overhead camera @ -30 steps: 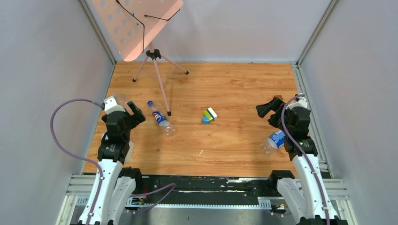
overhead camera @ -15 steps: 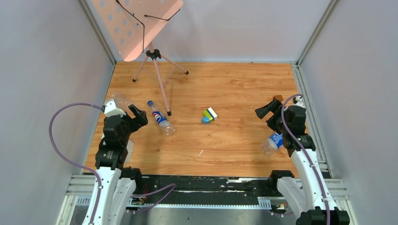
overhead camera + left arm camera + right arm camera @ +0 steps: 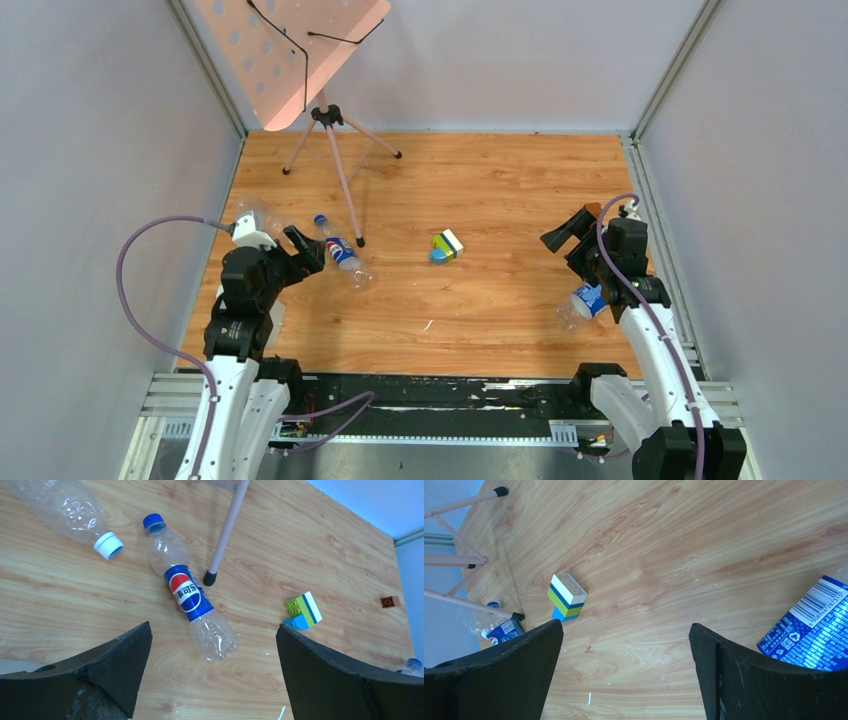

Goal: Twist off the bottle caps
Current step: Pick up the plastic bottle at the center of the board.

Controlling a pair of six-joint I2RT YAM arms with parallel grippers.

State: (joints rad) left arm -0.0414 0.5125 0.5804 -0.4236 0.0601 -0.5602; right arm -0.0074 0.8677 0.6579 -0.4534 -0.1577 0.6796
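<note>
- table [image 3: 500, 180]: orange-brown wood, darker wavy grain
- labelled bottle [image 3: 189, 592]: clear; blue wrap, round red-white-blue logo, white characters
- blue cap [image 3: 153, 522]: dark blue, on the labelled bottle
- unlabelled bottle [image 3: 60, 505]: clear, no print
- white cap [image 3: 109, 545]: plain white, on the unlabelled bottle
- right-side bottle [image 3: 819, 630]: blue label, white barcode patch, white small print
- block cluster [image 3: 302, 611]: white, dark blue, lime green and light blue layers
- small cube [image 3: 389, 601]: brown
- stand leg [image 3: 227, 527]: pale pink, black foot
- stand board [image 3: 290, 50]: salmon pink, rows of round holes
- left gripper [image 3: 212, 628], right gripper [image 3: 626, 625]: matte black
- cables [image 3: 150, 235]: purple
- walls [image 3: 100, 150]: plain light grey
</note>
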